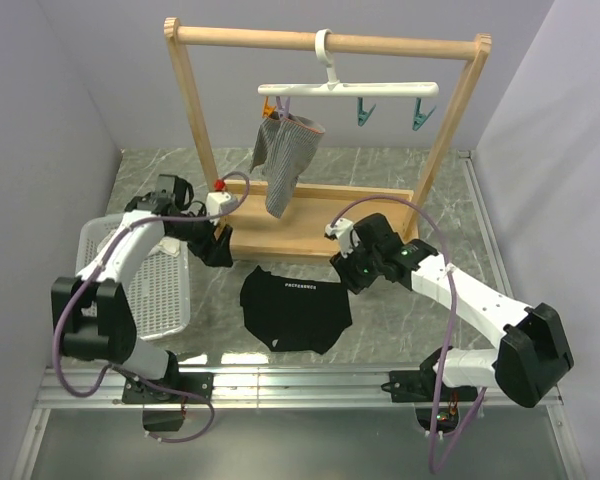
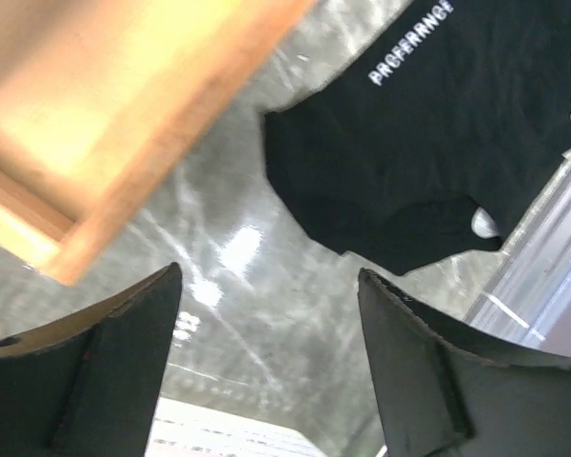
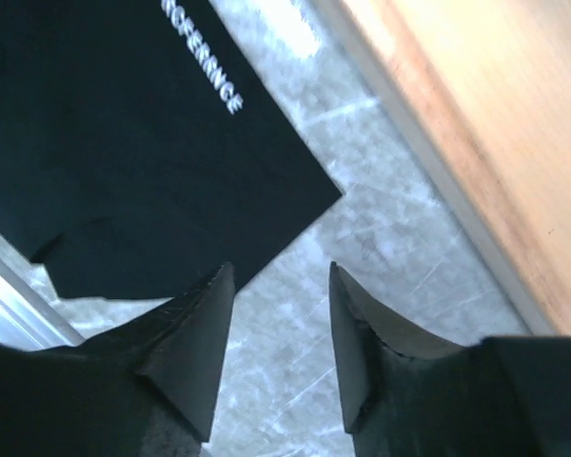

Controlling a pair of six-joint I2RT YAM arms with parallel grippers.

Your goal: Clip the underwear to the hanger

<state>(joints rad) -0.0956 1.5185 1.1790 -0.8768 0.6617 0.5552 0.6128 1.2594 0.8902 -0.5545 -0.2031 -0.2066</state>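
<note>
The black underwear [image 1: 295, 308] lies flat on the marble table between my two arms, white lettering on its waistband; it also shows in the left wrist view [image 2: 428, 133] and the right wrist view [image 3: 124, 143]. The white hanger [image 1: 348, 88] hangs by its hook from the wooden rack's top bar, with teal clips and an orange clip. A grey striped garment [image 1: 283, 155] hangs from its left end. My left gripper [image 1: 220, 252] is open and empty, left of the underwear [image 2: 266, 314]. My right gripper [image 1: 342, 272] is open and empty at the underwear's right corner [image 3: 278, 295].
The wooden rack [image 1: 320, 225] stands behind the underwear, its base board close to both grippers. A white slatted basket [image 1: 155, 285] sits at the left under my left arm. Grey walls close in both sides. A metal rail [image 1: 300, 385] runs along the near edge.
</note>
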